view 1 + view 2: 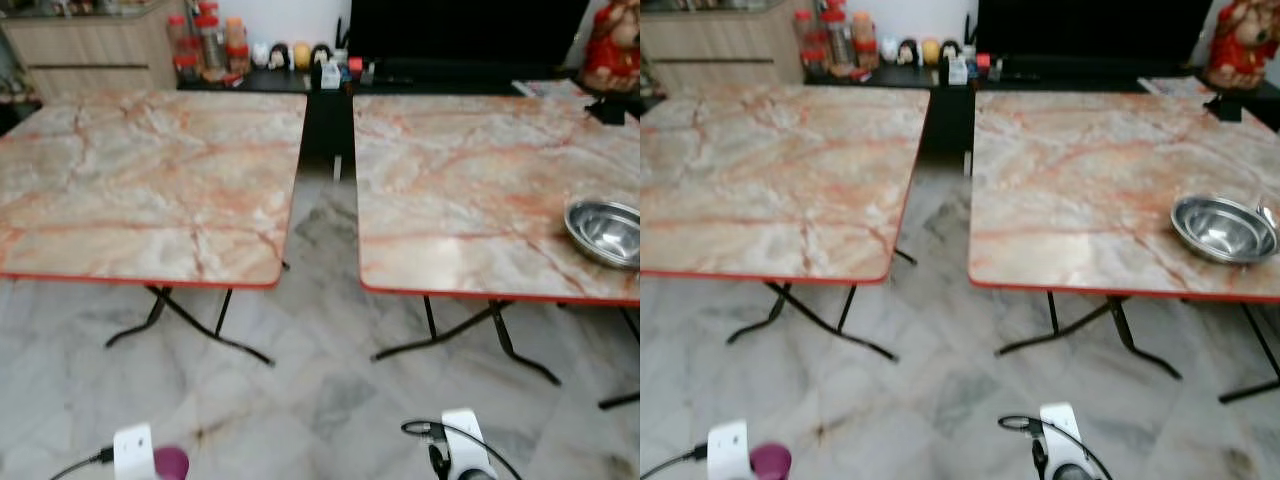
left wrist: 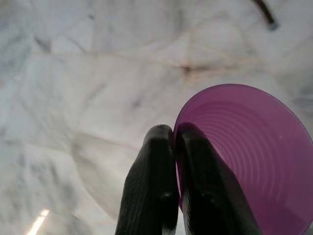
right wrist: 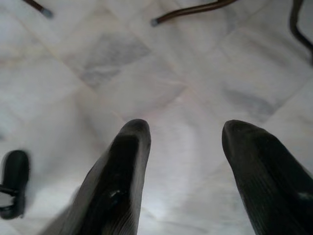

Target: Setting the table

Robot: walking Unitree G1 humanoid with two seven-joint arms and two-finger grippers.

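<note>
**Purple cup held low, steel bowl on the right table**

In front of the robot stand two folding tables with marble-pattern tops and red edges, side by side with a narrow gap between them. The left table (image 1: 150, 180) carries nothing on the part that is visible. On the right table (image 1: 470, 190) a shiny steel bowl (image 1: 604, 232) sits near the middle of the front edge, upright.

The left gripper (image 2: 175, 132) is low, above the pale marble floor (image 1: 320, 390), in front of the left table. Its two black fingers (image 2: 151, 181) are almost closed and pinch the rim of a purple cup (image 2: 249, 161): one finger is outside the wall and the other is inside. The cup's opening faces the wrist camera, so the ribbed inner wall is visible. In the head views the cup appears as a purple spot at the bottom edge, just beside the white wrist part of the left arm.

The right gripper (image 3: 186, 132) hangs also low above the floor, before the right table. Its fingers are spread wide apart and hold nothing; between them is only floor tile.

Behind the tables is a dark low cabinet (image 1: 330, 85) with jars and small figures on it.
</note>
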